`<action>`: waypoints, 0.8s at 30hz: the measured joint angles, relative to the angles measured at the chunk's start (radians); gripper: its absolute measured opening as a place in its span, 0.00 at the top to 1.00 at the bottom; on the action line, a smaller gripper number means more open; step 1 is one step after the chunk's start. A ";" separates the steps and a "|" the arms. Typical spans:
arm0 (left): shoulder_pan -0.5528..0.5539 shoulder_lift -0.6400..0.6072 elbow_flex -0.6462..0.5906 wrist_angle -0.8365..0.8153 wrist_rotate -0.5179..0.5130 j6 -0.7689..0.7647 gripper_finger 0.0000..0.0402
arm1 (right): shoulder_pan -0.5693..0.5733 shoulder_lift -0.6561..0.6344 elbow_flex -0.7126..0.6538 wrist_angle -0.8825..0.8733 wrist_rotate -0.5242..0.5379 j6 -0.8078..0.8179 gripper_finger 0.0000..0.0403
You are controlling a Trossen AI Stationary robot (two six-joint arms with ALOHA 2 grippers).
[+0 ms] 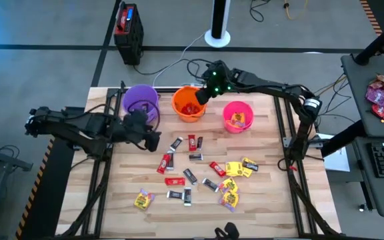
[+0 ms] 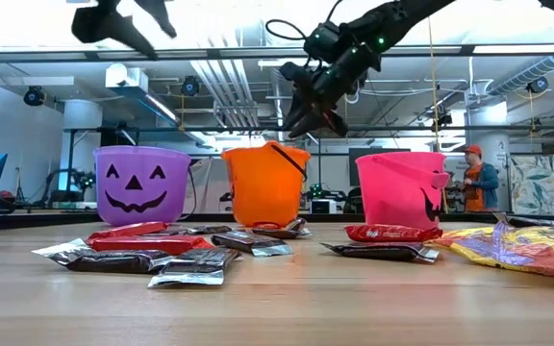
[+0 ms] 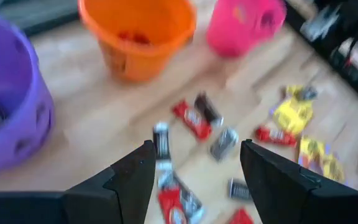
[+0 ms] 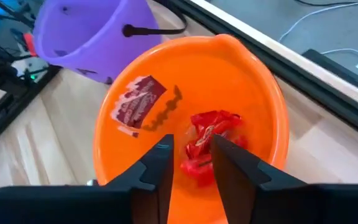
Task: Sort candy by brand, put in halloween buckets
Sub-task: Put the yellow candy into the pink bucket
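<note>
Underneath, pale wooden table (image 1: pixel 272 200), grey floor (image 1: pixel 45 73).

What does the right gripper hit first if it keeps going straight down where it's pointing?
Most likely the red candy lying inside the orange bucket. The right gripper hangs over the bucket's mouth, fingers apart, aimed into it. How far above the pile it is can't be judged well.

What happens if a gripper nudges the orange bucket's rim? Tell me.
The orange bucket looks like thin plastic holding only a few red candy bars, so probably light and apt to slide. Its wide-mouthed, tapering shape suggests a high push could tip it.
</note>
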 joint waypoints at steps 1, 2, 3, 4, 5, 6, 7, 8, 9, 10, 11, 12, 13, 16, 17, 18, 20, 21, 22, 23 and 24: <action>0.000 0.011 0.000 -0.013 0.022 -0.015 0.46 | 0.000 0.000 0.007 -0.012 0.001 -0.005 0.73; 0.000 0.022 0.000 -0.024 0.049 -0.031 0.46 | 0.000 0.000 0.014 -0.028 0.001 -0.011 0.72; 0.000 0.038 0.000 -0.035 0.077 -0.048 0.46 | 0.001 -0.002 0.021 -0.045 -0.003 -0.016 0.71; 0.000 0.056 0.000 -0.049 0.111 -0.064 0.46 | 0.001 -0.003 0.029 -0.070 -0.004 -0.023 0.71; 0.000 0.075 0.000 -0.056 0.142 -0.077 0.46 | 0.001 -0.005 0.038 -0.101 -0.004 -0.032 0.70; -0.004 0.098 -0.001 -0.063 0.169 -0.090 0.46 | 0.002 -0.008 0.047 -0.132 -0.005 -0.040 0.70; -0.008 0.123 -0.001 -0.065 0.184 -0.099 0.46 | 0.004 -0.012 0.055 -0.154 -0.005 -0.045 0.69; -0.012 0.147 -0.001 -0.065 0.195 -0.110 0.46 | 0.004 -0.020 0.060 -0.174 -0.005 -0.050 0.69; -0.014 0.172 -0.001 -0.063 0.199 -0.123 0.46 | 0.006 -0.029 0.061 -0.189 -0.005 -0.053 0.69; -0.016 0.199 -0.001 -0.061 0.211 -0.131 0.46 | 0.009 -0.038 0.061 -0.197 -0.005 -0.053 0.69; -0.016 0.228 -0.001 -0.060 0.231 -0.141 0.46 | 0.010 -0.048 0.061 -0.204 -0.005 -0.053 0.69; -0.015 0.257 -0.001 -0.060 0.250 -0.151 0.46 | 0.014 -0.057 0.061 -0.213 -0.005 -0.055 0.69; -0.014 0.288 -0.001 -0.060 0.271 -0.166 0.46 | 0.018 -0.066 0.061 -0.220 -0.005 -0.056 0.69; -0.014 0.373 -0.001 -0.060 0.304 -0.226 0.46 | 0.032 -0.094 0.061 -0.221 -0.005 -0.056 0.69; -0.014 0.401 -0.001 -0.060 0.315 -0.238 0.46 | 0.036 -0.100 0.061 -0.220 -0.005 -0.056 0.69; -0.014 0.429 -0.001 -0.060 0.328 -0.247 0.46 | 0.040 -0.106 0.061 -0.218 -0.005 -0.056 0.69; -0.013 0.479 -0.001 -0.059 0.343 -0.249 0.46 | 0.046 -0.111 0.061 -0.217 -0.005 -0.060 0.68; -0.013 0.502 -0.001 -0.059 0.347 -0.244 0.46 | 0.050 -0.111 0.061 -0.217 -0.005 -0.062 0.68; -0.013 0.522 -0.001 -0.058 0.349 -0.237 0.46 | 0.053 -0.111 0.061 -0.217 -0.004 -0.064 0.68; -0.012 0.541 -0.001 -0.056 0.354 -0.232 0.46 | 0.056 -0.111 0.061 -0.218 -0.005 -0.065 0.68; -0.012 0.556 -0.002 -0.054 0.361 -0.225 0.46 | 0.058 -0.111 0.061 -0.218 -0.005 -0.065 0.68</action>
